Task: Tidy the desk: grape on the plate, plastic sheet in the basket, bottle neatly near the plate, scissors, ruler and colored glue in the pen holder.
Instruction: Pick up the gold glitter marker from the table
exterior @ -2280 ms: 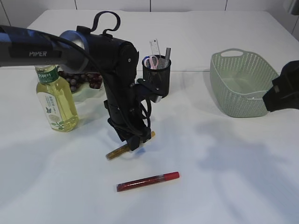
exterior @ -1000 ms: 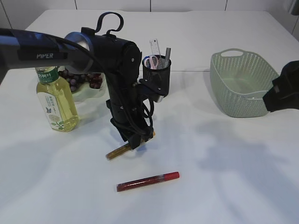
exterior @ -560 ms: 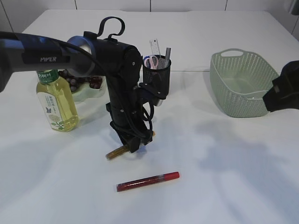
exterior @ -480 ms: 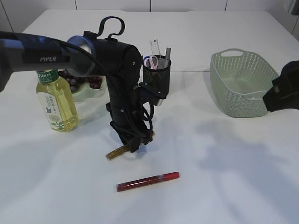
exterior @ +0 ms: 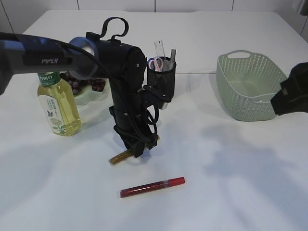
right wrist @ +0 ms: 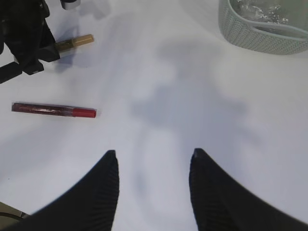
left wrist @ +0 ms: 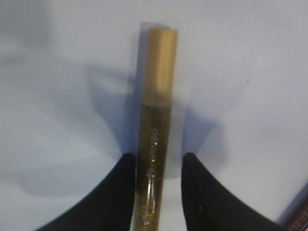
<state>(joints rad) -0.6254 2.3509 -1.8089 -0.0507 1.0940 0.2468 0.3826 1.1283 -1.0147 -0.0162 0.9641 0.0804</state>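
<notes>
Barely shifted since earlier, left gripper (left wrist: 156,168) straddling gold glue (left wrist: 155,130) lengthwise-ahead, jaws apart, not yet pinching; right gripper (right wrist: 153,159) spread, empty, far.

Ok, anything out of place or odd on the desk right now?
Two glue sticks lie loose on the table instead of in the pen holder: the gold glitter glue, between the left gripper fingers, and the red glue nearer the front. Nothing looks spilled or damaged; the bottle stands upright.
</notes>
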